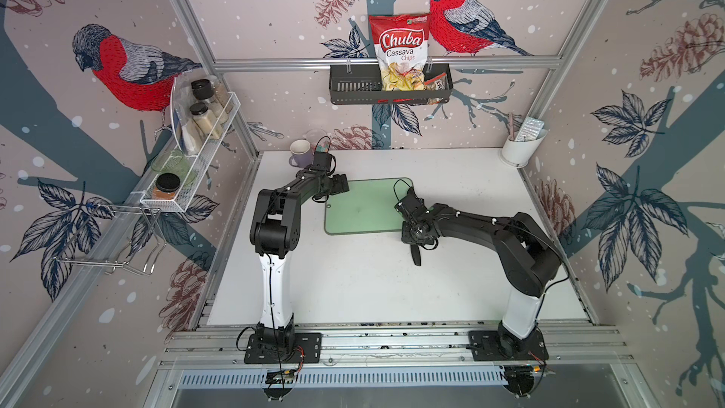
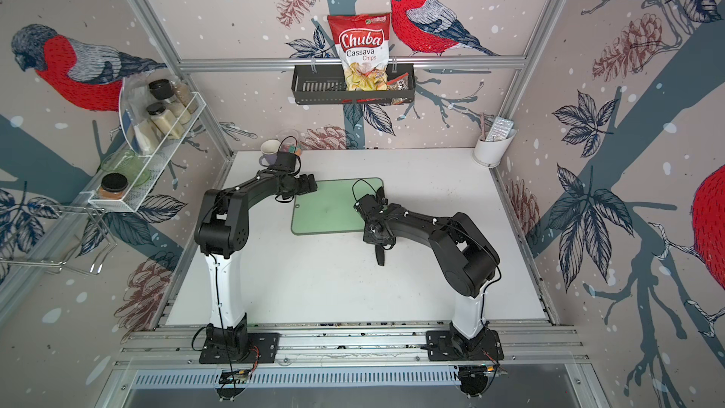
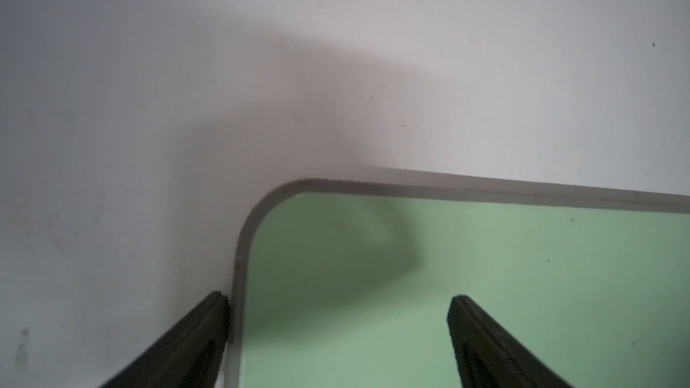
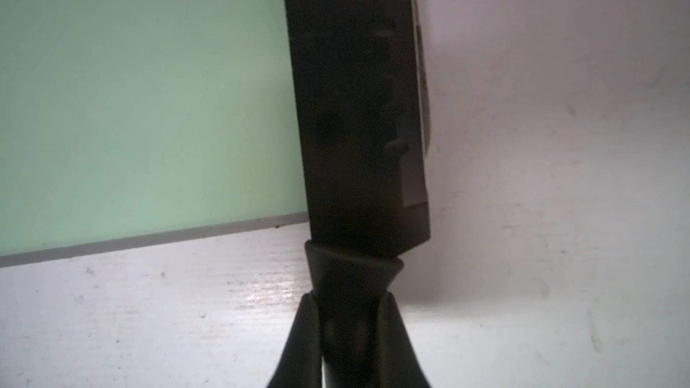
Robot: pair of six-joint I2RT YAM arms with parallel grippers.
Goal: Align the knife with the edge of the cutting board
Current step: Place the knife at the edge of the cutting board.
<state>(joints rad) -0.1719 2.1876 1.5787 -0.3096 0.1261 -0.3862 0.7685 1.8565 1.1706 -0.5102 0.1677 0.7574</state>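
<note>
Cameras overhead show you, in both top views, the cutting board (image 1: pixel 361 206) on the white table (image 1: pixel 353 284), left gripper (image 1: pixel 342 184) at its far left corner, right gripper (image 1: pixel 412 240) at its right edge, the knife (image 1: pixel 416 256) handle poking toward the arm bases. Your left wrist view: left gripper (image 3: pixel 338 302) released wide, one finger (image 3: pixel 213 315) just outside the board's grey rim, its mate over the green. Your right wrist view: right gripper (image 4: pixel 349 297) clenched on the handle, blade lying along the board's edge.
</note>
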